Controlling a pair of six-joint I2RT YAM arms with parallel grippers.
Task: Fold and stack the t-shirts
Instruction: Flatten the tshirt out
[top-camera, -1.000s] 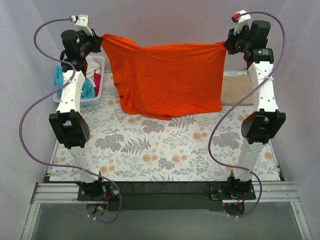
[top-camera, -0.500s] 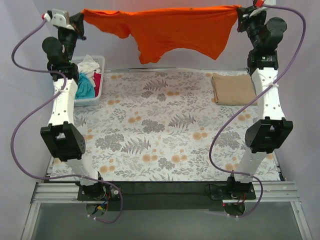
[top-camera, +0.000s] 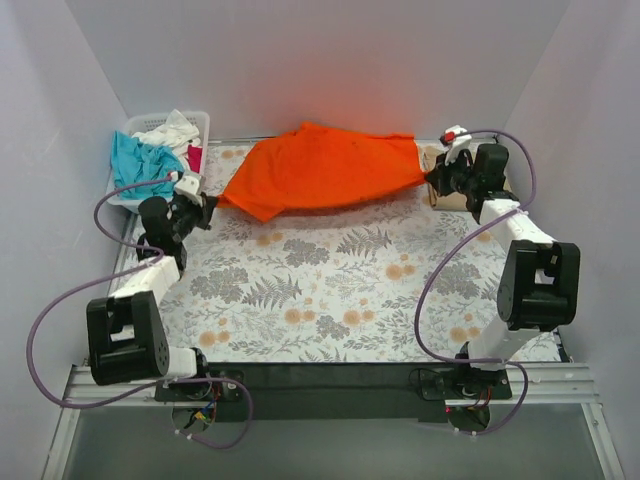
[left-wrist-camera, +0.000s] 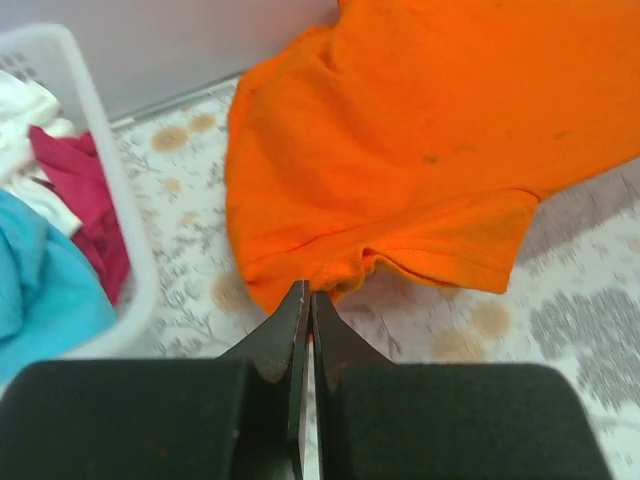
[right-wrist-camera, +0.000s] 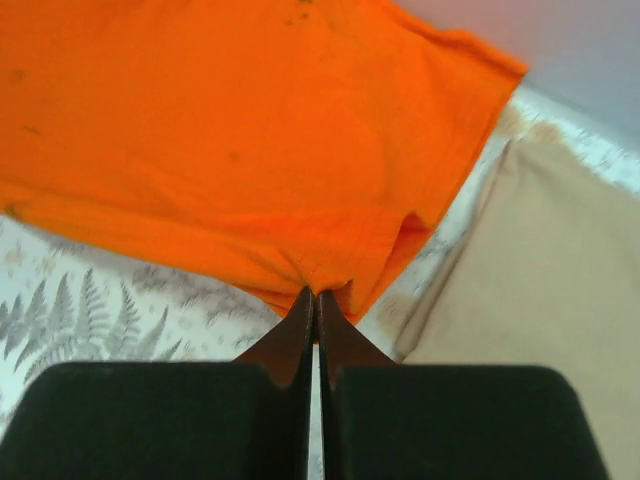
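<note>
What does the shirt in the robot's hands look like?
Look at the far end of the flowery table. Stretched between the left hand and right hand lies the orange t-shirt, the only bright orange cloth; its neighbour is a tan shirt.

A: Any readable text, labels, brands or numbers in the three views?
B: None. The orange t-shirt is plain cloth, and the floral table cover is pattern only.
A: And the white basket?
B: Nothing legible on it either.
</note>
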